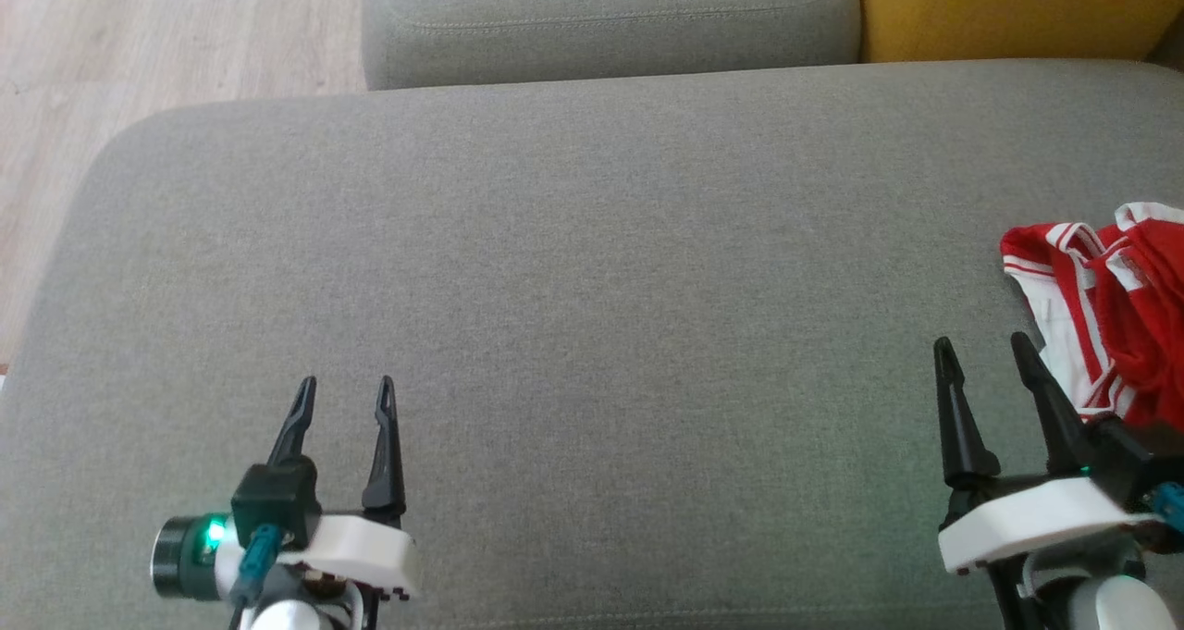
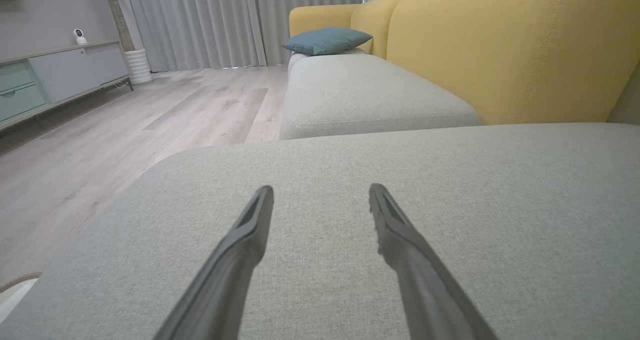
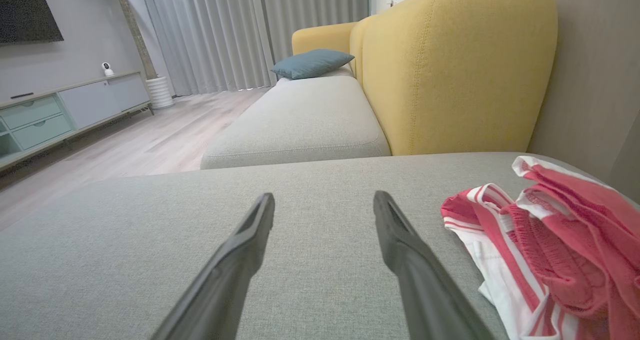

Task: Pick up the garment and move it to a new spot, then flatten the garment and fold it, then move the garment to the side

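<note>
A crumpled red and white garment (image 1: pixel 1110 306) lies at the far right of the grey sofa cushion (image 1: pixel 592 288), partly cut off by the head view's edge. The right wrist view has the garment (image 3: pixel 545 245) bunched just right of my fingers. My right gripper (image 1: pixel 983 343) stands open just left of the garment, nothing between its fingers (image 3: pixel 400 245). My left gripper (image 1: pixel 345 385) is open over bare cushion at the lower left, far from the garment. Its gap (image 2: pixel 321 192) holds nothing.
A second grey seat cushion (image 1: pixel 610 19) lies beyond, with a yellow backrest (image 1: pixel 1008 10) at the back right and a blue pillow (image 2: pixel 327 39) farther along. Wooden floor (image 1: pixel 139 47) drops off at the left. A low cabinet (image 3: pixel 65 110) stands along the far wall.
</note>
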Controlling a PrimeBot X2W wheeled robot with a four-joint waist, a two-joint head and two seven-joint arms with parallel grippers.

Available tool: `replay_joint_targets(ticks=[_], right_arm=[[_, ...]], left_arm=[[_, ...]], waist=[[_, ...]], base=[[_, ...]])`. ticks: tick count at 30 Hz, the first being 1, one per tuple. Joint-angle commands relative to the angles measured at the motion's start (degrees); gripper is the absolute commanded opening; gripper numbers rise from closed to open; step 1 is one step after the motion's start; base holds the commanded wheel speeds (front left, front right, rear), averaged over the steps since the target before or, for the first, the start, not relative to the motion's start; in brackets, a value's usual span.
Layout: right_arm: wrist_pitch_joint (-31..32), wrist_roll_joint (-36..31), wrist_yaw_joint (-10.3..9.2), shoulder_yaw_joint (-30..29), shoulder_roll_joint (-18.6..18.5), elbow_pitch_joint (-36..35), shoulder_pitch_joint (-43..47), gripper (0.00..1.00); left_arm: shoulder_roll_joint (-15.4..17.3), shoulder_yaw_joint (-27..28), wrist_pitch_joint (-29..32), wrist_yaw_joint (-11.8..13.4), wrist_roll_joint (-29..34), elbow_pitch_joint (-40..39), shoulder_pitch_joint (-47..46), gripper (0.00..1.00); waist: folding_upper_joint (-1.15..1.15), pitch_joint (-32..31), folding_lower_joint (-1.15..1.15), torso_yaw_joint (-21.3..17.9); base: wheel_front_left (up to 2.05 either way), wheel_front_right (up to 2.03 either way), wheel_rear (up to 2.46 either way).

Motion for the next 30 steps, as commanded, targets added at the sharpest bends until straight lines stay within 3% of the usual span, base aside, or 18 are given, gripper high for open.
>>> replay_joint_targets(ticks=[1,7,8,30], right_arm=[[0.08,-0.35,0.36,1.35,-0.26,-2.13,-1.72,1.0],[0.04,-0.15,0.36,1.54,-0.22,-1.86,-1.8,1.0],[0.01,0.01,-0.01,0.17,0.03,0.09,-0.02,0.0],[0.1,12.68,0.03,0.35,-0.51,4.85,-1.44,0.0]], left_arm=[[1.0,1.64,-0.29,0.46,0.45,-2.12,-3.3,1.0],[1.04,1.58,-0.29,0.58,0.6,-2.22,-3.32,1.0],[0.13,-0.2,0.0,0.29,0.1,-0.18,-0.15,0.0],[-0.54,2.37,2.37,-2.72,-12.71,2.42,-0.22,0.0]], waist=[[0.0,-0.01,0.0,0.06],[0.0,-0.14,0.0,0.17],[0.0,-0.11,0.0,0.19],[0.0,-0.25,0.0,0.14]], base=[[0.0,0.0,0.0],[0.0,0.0,0.0],[0.0,0.0,0.0],[0.0,0.0,0.0]])
